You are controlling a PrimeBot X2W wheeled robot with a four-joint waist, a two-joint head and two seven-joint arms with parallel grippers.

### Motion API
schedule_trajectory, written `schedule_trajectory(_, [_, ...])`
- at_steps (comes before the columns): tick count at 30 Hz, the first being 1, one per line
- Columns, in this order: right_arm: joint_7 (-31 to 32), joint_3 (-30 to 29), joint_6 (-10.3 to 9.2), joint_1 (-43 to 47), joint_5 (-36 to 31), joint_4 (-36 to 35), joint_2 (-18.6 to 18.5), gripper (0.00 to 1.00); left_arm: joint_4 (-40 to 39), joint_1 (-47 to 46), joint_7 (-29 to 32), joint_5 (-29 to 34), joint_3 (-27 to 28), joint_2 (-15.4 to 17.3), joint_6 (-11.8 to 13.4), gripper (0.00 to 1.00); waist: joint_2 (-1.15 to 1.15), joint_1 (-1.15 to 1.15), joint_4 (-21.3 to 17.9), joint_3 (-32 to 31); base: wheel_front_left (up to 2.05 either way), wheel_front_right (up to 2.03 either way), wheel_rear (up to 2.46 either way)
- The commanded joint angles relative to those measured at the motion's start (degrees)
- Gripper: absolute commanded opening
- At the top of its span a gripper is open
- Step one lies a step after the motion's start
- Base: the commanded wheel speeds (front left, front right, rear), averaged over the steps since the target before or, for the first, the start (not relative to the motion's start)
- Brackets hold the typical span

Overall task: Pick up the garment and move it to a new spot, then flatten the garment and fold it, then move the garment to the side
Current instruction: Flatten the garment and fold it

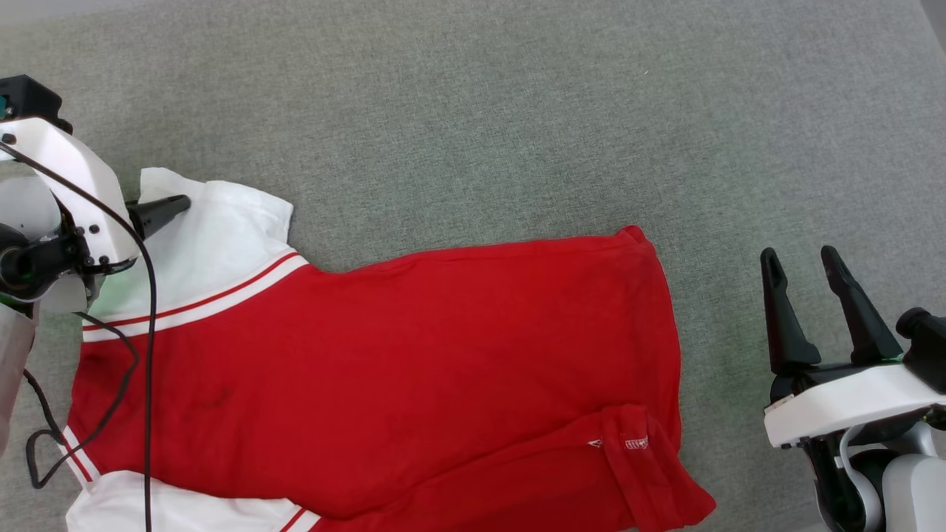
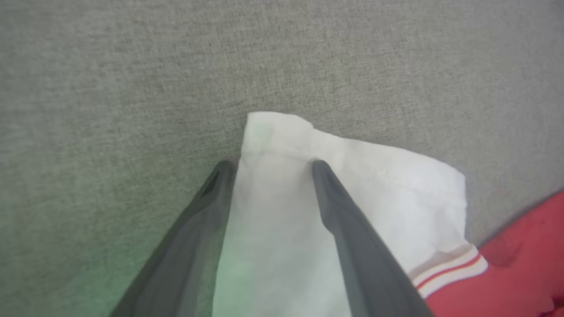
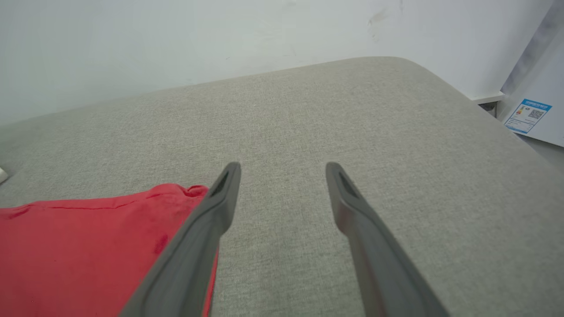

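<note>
One garment (image 1: pixel 384 347) is laid plain red side up on the grey upholstered surface (image 1: pixel 473 111). Its long axis runs across the head view, with its two white sleeves (image 1: pixel 214 236) at the robot's left and its hem (image 1: pixel 665 332) at the right. A small white label (image 1: pixel 635 443) is seen on a turned-over hem corner (writing unreadable). The left gripper (image 2: pixel 272 165) is spread wide, straddling the far sleeve's edge. The right gripper (image 1: pixel 798 255) is spread too, empty, beside the hem. A blue-and-white sticker (image 3: pixel 526 115) with a QR code is seen off the surface's edge, its text too small to read.
</note>
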Motion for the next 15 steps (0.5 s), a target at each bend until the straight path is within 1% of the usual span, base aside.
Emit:
schedule_trajectory(1, [0.21, 0.07, -0.02, -1.21, 0.28, 0.24, 0.14, 1.0, 2.6, 5.22, 3.35, -0.34, -3.34, -3.01, 0.23, 0.0, 0.0, 0.01, -0.18, 0.31, 0.0, 0.0, 0.0])
schedule_trajectory(3, [0.49, 0.09, -0.02, -1.39, 0.44, 0.49, 0.15, 1.0, 2.84, 5.58, 3.94, -0.74, -3.62, -3.71, 0.08, 0.0, 0.0, 0.01, -0.14, 0.52, 0.0, 0.0, 0.0])
schedule_trajectory(6, [1.55, 0.55, -0.02, -1.69, 0.9, 0.85, 0.15, 1.0, 2.79, 5.42, 2.39, -0.58, -3.5, -3.96, -0.29, 0.0, 0.0, 0.01, 0.16, 0.39, 0.0, 0.0, 0.0])
schedule_trajectory(10, [5.74, 1.15, -0.02, -2.93, 2.31, 2.84, 0.15, 1.0, 2.53, 3.08, -0.69, 0.75, -2.91, -3.44, -0.67, 0.0, 0.0, 0.01, 1.31, -0.55, 0.0, 0.0, 0.0])
schedule_trajectory(11, [7.74, 1.17, -0.02, -3.27, 2.37, 3.78, 0.12, 1.0, 2.26, 2.41, -1.64, 0.93, -2.61, -3.45, -0.76, 0.0, 0.0, 0.01, 1.65, -0.95, 0.0, 0.0, 0.0])
schedule_trajectory(12, [14.31, 1.43, -0.02, -5.55, 3.06, 6.46, -0.43, 1.0, 0.88, -0.04, -5.0, 2.56, -2.02, -3.02, -0.57, 0.0, 0.0, 0.01, 2.95, -1.92, 0.0, 0.0, 0.0])
schedule_trajectory(15, [21.6, 2.51, -0.02, -8.43, 4.46, 8.87, -2.39, 1.0, -0.22, -1.72, -7.92, 3.91, -1.87, -3.45, -0.17, 0.0, 0.0, 0.01, 4.63, -2.61, 0.0, 0.0, 0.0])
